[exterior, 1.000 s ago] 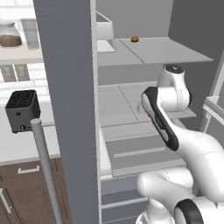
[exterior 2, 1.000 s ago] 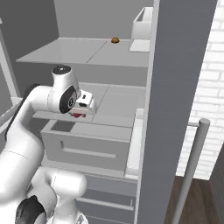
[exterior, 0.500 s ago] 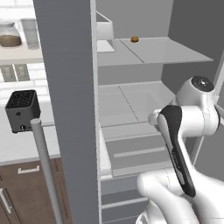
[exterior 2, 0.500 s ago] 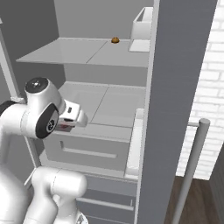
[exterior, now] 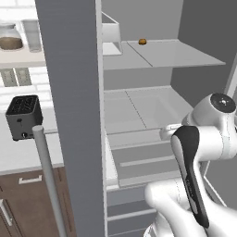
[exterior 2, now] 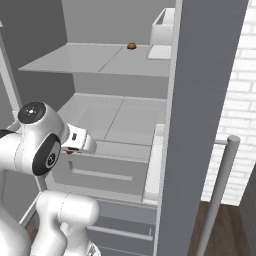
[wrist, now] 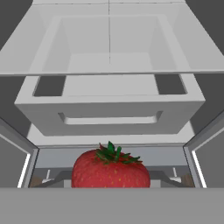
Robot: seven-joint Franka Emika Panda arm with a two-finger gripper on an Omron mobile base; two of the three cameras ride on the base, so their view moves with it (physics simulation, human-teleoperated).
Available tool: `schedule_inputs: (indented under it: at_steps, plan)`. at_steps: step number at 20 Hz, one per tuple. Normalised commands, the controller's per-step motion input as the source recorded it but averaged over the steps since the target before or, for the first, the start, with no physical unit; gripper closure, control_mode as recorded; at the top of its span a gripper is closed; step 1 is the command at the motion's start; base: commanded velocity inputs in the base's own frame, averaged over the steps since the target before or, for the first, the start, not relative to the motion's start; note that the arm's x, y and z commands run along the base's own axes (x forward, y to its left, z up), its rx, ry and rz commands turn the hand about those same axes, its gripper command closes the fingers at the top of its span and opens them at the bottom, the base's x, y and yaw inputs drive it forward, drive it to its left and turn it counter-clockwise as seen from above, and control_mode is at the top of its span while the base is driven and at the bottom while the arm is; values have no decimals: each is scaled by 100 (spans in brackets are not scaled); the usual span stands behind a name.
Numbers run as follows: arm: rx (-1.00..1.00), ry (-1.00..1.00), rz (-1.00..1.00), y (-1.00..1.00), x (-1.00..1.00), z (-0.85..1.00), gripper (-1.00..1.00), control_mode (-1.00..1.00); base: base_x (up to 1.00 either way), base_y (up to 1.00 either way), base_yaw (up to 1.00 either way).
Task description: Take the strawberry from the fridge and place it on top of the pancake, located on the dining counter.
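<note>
Filling the lower middle of the hand view, at six o'clock, the strawberry [wrist: 110,168] sits right at the gripper, red with a green leafy cap pointing up. The finger tips themselves are hidden by the berry, so a firm clamp cannot be read directly, but the fruit hangs there with nothing under it, in front of the fridge [wrist: 109,105], so the gripper looks closed on it. In the right base view a small red speck of strawberry [exterior 2: 69,151] peeks out under the white hand, where the gripper [exterior 2: 75,149] sits at about nine o'clock, just in front of the pale drawer [exterior 2: 100,167]. In the left base view the arm rises at four o'clock, and its hand is turned away behind the wrist, in front of the fridge [exterior: 139,106] interior.

Both upper doors stand open. On the upper shelf [exterior 2: 100,60], toward twelve o'clock, lies a small brown lump [exterior 2: 131,45], with a white bin [exterior 2: 162,30] just to its right. The brown lump [exterior: 142,41] shows at one o'clock in the left base view too. A black toaster [exterior: 22,115] stands on a white counter [exterior: 23,152] at nine o'clock there, beside the door's silver handle [exterior: 48,180].
</note>
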Motion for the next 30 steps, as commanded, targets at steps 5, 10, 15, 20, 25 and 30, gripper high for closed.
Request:
schedule_inputs:
  at_steps: [5,10,15,20,25,30]
  plan:
    - [0,0,0,0,0,0,100,-100,0,0,0]
    - [0,-3,0,0,-18,0,100,100,-11,0,0]
    - [0,0,0,0,0,0,100,100,-93,10,-15]
    - [0,0,0,0,0,0,100,100,-83,27,-44]
    - [0,0,0,0,0,0,100,100,-64,23,-77]
    - [0,0,0,0,0,0,100,100,-48,7,-86]
